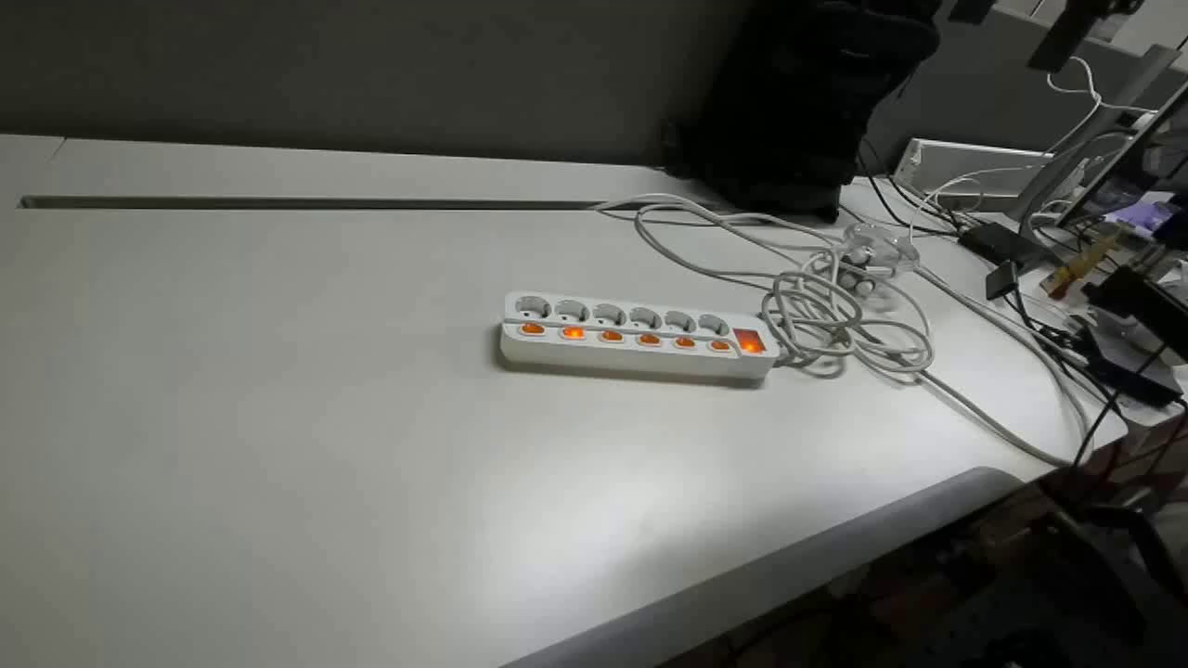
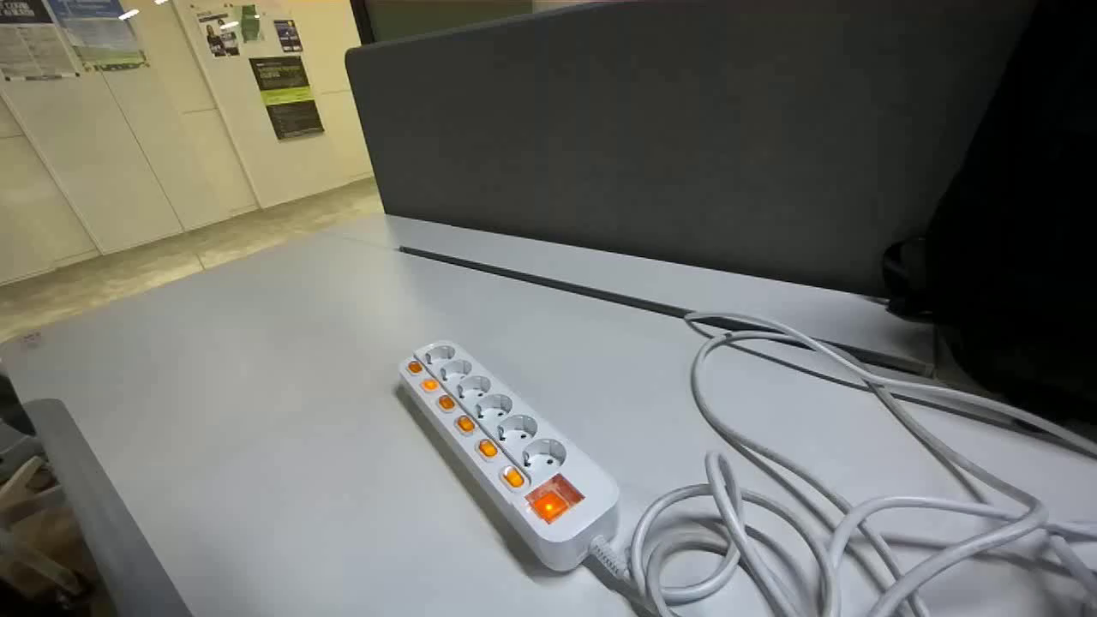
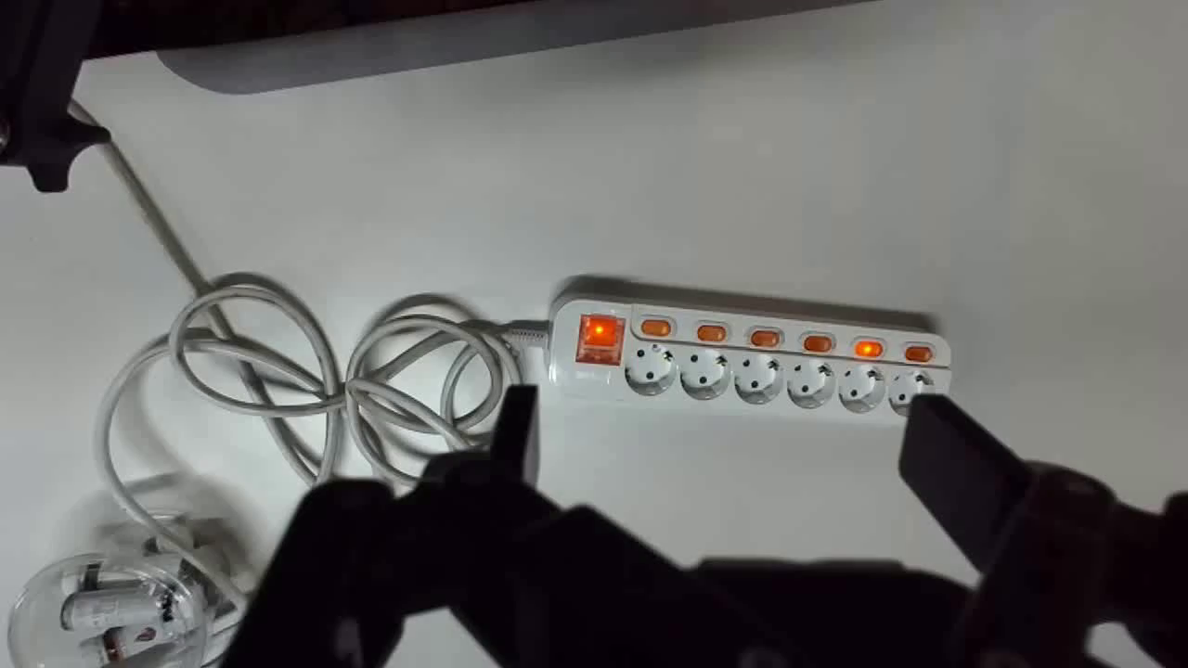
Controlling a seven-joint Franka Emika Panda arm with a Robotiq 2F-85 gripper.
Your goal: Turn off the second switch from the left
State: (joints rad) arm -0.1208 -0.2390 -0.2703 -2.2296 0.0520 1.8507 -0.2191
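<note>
A white power strip [image 1: 640,364] lies flat on the table with a row of orange switches; it also shows in an exterior view [image 2: 583,533] and in the wrist view [image 3: 742,399]. The second switch from the left [image 1: 574,332] glows bright orange, as it does in an exterior view [image 2: 430,385] and in the wrist view [image 3: 868,349], where it is second from the right. The other small switches look unlit. The large main switch [image 3: 600,338] glows. My gripper [image 3: 721,431] is open and empty, above and apart from the strip. Its dark fingers [image 1: 1012,37] show at the top right in an exterior view.
A tangle of grey cable [image 1: 826,306] lies at the strip's main-switch end. A clear round container [image 1: 877,250] sits by the cable. A black backpack [image 1: 807,102] leans at the back against the grey partition [image 2: 643,137]. Monitor and clutter stand far right.
</note>
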